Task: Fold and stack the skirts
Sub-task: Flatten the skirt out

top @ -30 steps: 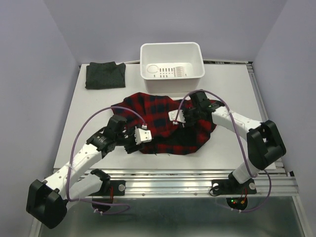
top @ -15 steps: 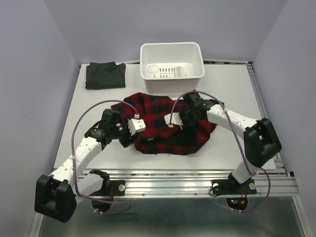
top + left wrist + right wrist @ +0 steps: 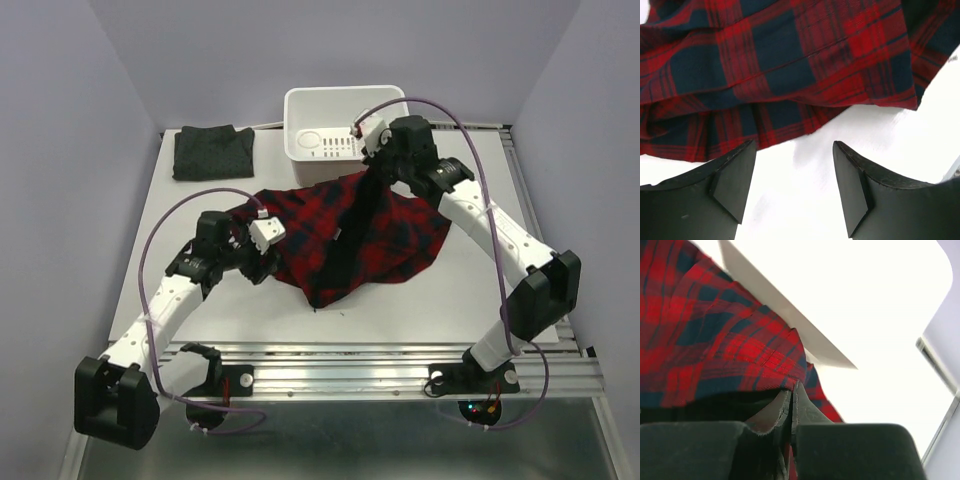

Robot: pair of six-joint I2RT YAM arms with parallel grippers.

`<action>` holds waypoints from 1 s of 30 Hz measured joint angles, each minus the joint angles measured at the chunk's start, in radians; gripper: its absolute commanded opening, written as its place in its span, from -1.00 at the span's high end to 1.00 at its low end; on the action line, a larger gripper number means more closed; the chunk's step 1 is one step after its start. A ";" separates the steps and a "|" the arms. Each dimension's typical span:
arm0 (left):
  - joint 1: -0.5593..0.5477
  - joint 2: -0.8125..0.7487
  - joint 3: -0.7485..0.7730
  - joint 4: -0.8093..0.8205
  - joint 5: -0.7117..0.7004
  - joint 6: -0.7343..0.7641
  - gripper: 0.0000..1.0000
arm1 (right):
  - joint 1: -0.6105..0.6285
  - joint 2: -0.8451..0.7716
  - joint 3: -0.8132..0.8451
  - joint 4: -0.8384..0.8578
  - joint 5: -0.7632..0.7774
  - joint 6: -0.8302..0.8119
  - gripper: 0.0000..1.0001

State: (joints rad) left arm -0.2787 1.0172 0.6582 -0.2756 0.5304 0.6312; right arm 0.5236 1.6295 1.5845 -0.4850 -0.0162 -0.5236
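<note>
- Dark grey skirt (image 3: 212,152): folded flat, lying left of the white tub (image 3: 292,125) and apart from it.
- Left pincer (image 3: 792,150): jaws apart with nothing between them, low over the bare bench (image 3: 470,290), in front and to the left of the tub. The plaid hem lies just beyond the fingertips, crossing the jaw gap.
- Plaid skirt (image 3: 400,240): on the bench in front of the tub. Its middle is drawn up into a ridge that runs from the tub's front wall toward the near edge.
- Right pincer (image 3: 792,390): jaws together, clamped on a pinch of plaid cloth held raised just in front of the tub.
- Judgement: the free left hem is nearest the left arm, straight ahead of its jaws. The ridge looks like the fold line.
</note>
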 measured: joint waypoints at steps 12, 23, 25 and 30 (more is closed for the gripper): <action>-0.264 -0.254 -0.230 0.219 0.013 0.105 -0.52 | -0.006 -0.060 -0.003 0.045 0.324 0.512 0.99; -0.490 -0.100 -0.388 0.518 -0.204 0.274 -0.55 | -0.007 -0.172 0.025 0.051 0.388 0.691 0.99; -0.538 -0.043 -0.387 0.585 -0.230 0.253 -0.55 | -0.007 -0.172 0.032 0.053 0.391 0.708 0.99; -0.634 0.122 -0.359 0.676 -0.332 0.204 -0.52 | -0.007 -0.172 0.032 0.051 0.402 0.731 0.99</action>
State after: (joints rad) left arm -0.9123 1.1393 0.2993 0.4007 0.1986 0.8352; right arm 0.5163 1.4574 1.6169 -0.4335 0.3862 0.2073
